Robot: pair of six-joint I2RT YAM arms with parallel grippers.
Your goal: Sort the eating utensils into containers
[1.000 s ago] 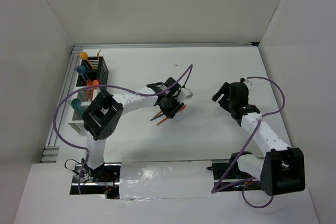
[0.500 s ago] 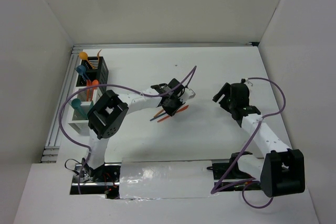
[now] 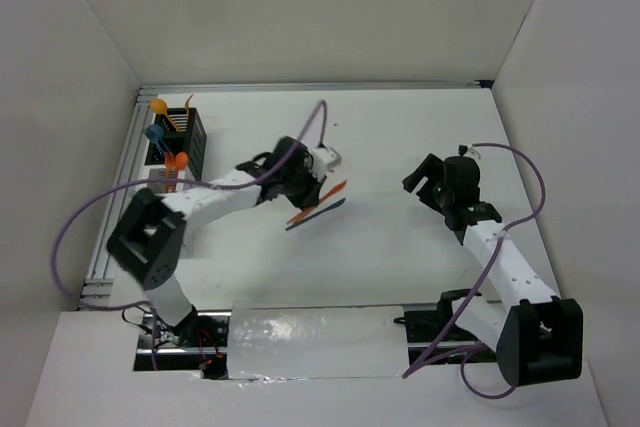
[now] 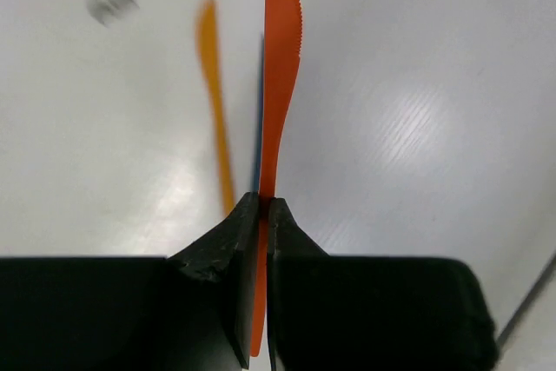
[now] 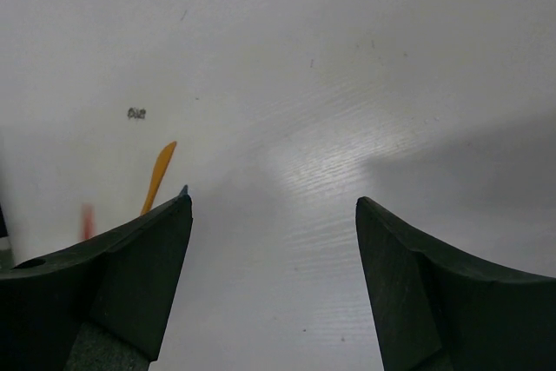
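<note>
Top external view puts the left claw (image 3: 302,195) over the middle of the counter (image 3: 400,127), clamped on an orange knife (image 3: 322,197) with a dark blue utensil (image 3: 328,209) right alongside. Both point to the right, and whether they touch the counter is too small to tell. The containers (image 3: 188,147) stand at the far left edge. The black end of the row shows plainly, with sorted utensils (image 3: 158,106) poking up, while the left arm covers most of the pale bins. A purple cable (image 3: 85,212) loops off that arm. The right claw (image 3: 430,179) sits well apart on the right. Left wrist view shows the fingers pressed onto the knife's handle, serrated blade pointing away. The blue piece is only a thin edge behind it, its kind hidden. A second orange piece (image 4: 215,110) is blurred, and I cannot tell if it is held or lying. A grey smudge (image 4: 113,3) is unreadable. Right wrist view shows the right claw's fingers spread wide over bare counter with nothing between them. An orange tip (image 5: 160,173) peeks past one finger, and a dark mark (image 5: 135,114) is too small to read.
</note>
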